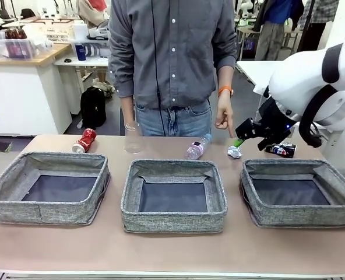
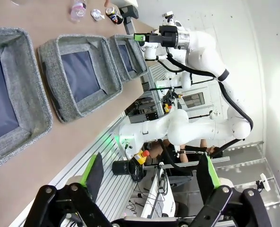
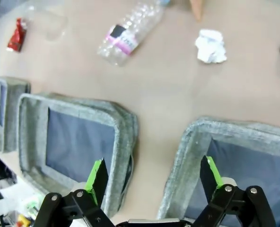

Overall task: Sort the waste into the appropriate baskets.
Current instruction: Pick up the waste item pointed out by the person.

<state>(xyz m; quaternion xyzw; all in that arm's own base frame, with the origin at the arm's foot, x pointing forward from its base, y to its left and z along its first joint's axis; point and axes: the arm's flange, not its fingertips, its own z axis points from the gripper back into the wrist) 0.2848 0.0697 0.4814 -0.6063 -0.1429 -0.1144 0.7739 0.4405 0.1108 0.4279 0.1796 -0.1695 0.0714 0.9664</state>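
Three grey woven baskets stand in a row: left (image 1: 41,211), middle (image 1: 173,221), right (image 1: 301,216). Behind them lie a crushed red can (image 1: 85,140), a clear cup (image 1: 133,138), a clear bottle with a pink label (image 1: 197,147), a white paper ball (image 1: 235,152) and a dark can (image 1: 281,150). My right gripper (image 1: 240,139) hangs open just above and right of the paper ball (image 3: 211,46). In its wrist view the right gripper (image 3: 154,177) is over the gap between the middle basket (image 3: 126,118) and the right basket (image 3: 196,137). My left gripper (image 2: 150,172) is open, off the table's near edge.
A person stands at the far side, one hand (image 1: 224,119) pointing a finger down at the paper ball. The table's front strip before the baskets is bare. A second robot setup and metal rails show behind my left gripper.
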